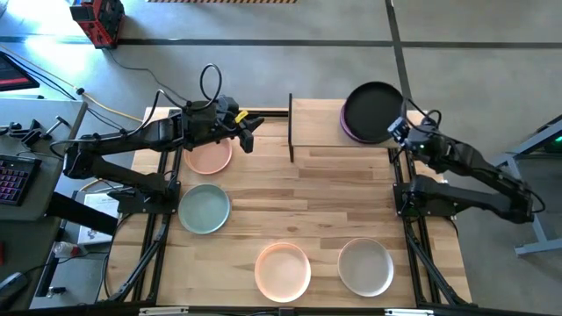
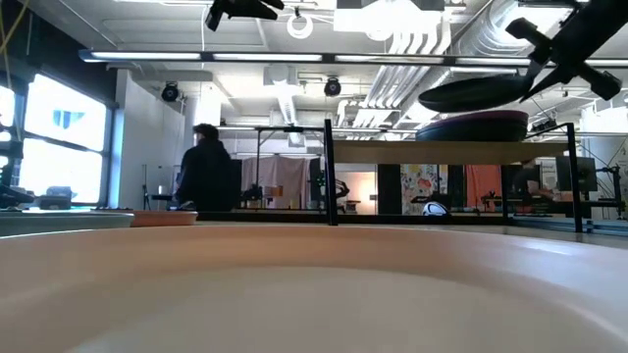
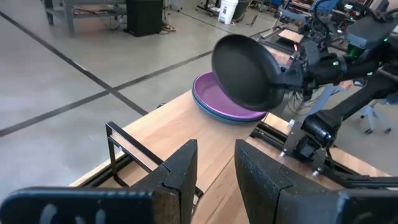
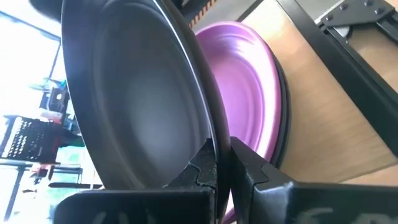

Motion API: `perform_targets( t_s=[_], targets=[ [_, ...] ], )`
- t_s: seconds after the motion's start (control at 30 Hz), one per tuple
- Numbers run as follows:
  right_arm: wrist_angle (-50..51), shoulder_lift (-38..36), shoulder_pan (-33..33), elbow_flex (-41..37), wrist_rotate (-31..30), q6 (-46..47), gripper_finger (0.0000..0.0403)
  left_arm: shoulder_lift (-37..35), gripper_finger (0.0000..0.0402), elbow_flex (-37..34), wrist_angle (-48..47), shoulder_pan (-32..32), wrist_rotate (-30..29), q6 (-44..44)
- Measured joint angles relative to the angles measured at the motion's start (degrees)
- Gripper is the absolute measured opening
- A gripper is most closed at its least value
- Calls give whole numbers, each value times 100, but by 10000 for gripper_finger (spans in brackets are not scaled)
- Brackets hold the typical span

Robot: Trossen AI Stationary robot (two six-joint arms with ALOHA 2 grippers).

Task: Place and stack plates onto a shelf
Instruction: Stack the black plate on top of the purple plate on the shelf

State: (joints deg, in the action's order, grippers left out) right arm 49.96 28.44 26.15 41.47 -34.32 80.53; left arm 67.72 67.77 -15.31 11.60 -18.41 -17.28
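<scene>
Nearest the low cam, a peach plate [image 2: 314,294] fills the foreground; in the high view it sits at the table's front edge [image 1: 366,267], just beside a pale plate [image 1: 283,270]. Black plate [image 1: 372,111] is pinched by its rim in the right gripper [image 1: 397,128], fingers closed narrow on the rim, tilted and held above the shelf [image 1: 316,123], clear of the stack below. That stack sits on the shelf's right end: purple plate [image 4: 245,93] on top, w/ darker rims under it [image 4: 283,118]; exact count underneath can't be told. Left half of shelf board is bare. Left gripper [image 1: 248,132] hangs above the table near the shelf's left end, fingers [image 3: 180,174] a narrow gap apart, holding nothing. Second peach plate [image 1: 209,155] lies partly under the left arm; green plate [image 1: 204,208] sits just in front of it. Person [image 2: 206,172] stands in the room beyond the table.
</scene>
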Motion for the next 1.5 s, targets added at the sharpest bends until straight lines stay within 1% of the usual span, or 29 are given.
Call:
perform_targets(
  t_s=[0.33, 0.6, 1.03, 1.17, 1.3, 1.5],
  targets=[
    [-27, 403, 170, -4, -85, 59, 0, 0, 97, 0, -2, 0, 0, 291],
    [-16, 423, 212, -4, -94, 8, 2, 0, 97, 0, -2, 0, 0, 293],
    [-16, 408, 210, 0, -213, -1, 75, 0, 97, 0, -2, 0, -15, 257],
    [-126, 408, 212, 0, -209, -217, 88, 0, 97, 0, 0, 0, -22, 253],
    [-156, 404, 212, 2, -66, -302, 97, 0, 97, 0, 13, 0, -24, 245],
    [-139, 398, 212, 2, 89, -868, 108, 0, 97, 0, 15, 2, -26, 87]
  ],
)
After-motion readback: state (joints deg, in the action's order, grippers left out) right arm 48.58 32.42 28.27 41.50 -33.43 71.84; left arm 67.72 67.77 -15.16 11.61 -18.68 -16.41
